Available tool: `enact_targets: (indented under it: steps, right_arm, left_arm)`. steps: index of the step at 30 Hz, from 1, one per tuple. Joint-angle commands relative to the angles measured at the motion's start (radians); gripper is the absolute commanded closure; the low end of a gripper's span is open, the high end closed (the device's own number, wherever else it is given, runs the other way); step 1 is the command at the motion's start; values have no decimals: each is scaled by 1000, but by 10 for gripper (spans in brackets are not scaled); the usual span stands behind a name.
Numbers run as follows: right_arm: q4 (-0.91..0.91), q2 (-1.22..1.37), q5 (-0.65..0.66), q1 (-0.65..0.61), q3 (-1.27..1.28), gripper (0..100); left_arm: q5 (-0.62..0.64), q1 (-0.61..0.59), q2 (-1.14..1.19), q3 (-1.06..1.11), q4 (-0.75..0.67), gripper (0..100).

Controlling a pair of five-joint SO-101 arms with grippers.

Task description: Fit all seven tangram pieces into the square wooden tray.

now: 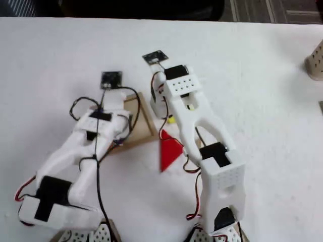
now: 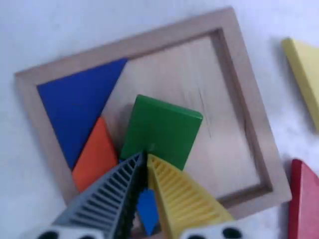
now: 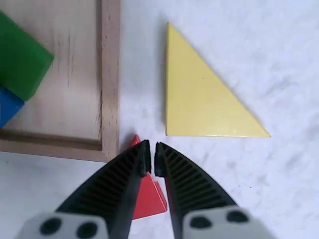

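The left gripper (image 2: pixel 145 158) is clenched, its grey and yellow fingers pressed together with only a thin slit between them and nothing visibly pinched. Its tips rest against the near edge of the green square (image 2: pixel 162 132), so it looks to be nudging that piece rather than carrying it. The green square lies inside the square wooden tray (image 2: pixel 260 124), turned at an angle to the rim and apart from the walls, and by my reading it is not yet seated. Just beside it the orange parallelogram (image 2: pixel 97 154) lies against the large blue triangle (image 2: pixel 79 104), which fills one corner of the tray. A small blue piece (image 2: pixel 147 209) sits under the fingers, touching the green square. The right gripper (image 3: pixel 151 152) is likewise closed to a narrow gap and holds nothing. It hangs over the tip of the red triangle (image 3: pixel 145 196), which lies on the tabletop (image 3: pixel 274 59) just outside the tray's corner. The yellow triangle (image 3: pixel 197 99) lies flat on the tabletop near the tray's rim, apart from both grippers. So four pieces are in the tray, about half its floor is bare wood, and the two big triangles are left to place. Where the seventh piece lies I cannot tell, and I judge the task a little past halfway.
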Motion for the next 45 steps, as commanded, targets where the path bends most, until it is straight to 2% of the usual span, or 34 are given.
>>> enact_targets:
  steps: [1, 10, 18, 24, 27, 35, 41, 45]
  right_arm:
    - [-13, -35, 3, 1, -15, 981]
    - [-13, -35, 3, 1, -15, 981]
    - [-13, -35, 3, 1, -15, 981]
    - [-10, -35, 3, -1, -15, 981]
    - [-10, -33, 3, -2, -15, 981]
    - [-8, -36, 3, -1, -12, 981]
    - [-7, -36, 3, -1, -12, 981]
    - [-7, -36, 3, -1, -12, 981]
  left_arm:
    - [-17, 67, -90, 37, 58, 976]
    - [-97, 101, -308, 192, -2, 977]
    - [-100, 93, -366, 278, 63, 976]
    - [-101, 81, -361, 279, 66, 976]
    - [-101, 53, -341, 278, 17, 976]
    - [-100, 16, -85, 107, 18, 976]
    - [-95, 10, -76, 87, 8, 976]
    - [-94, 4, -73, 92, -51, 976]
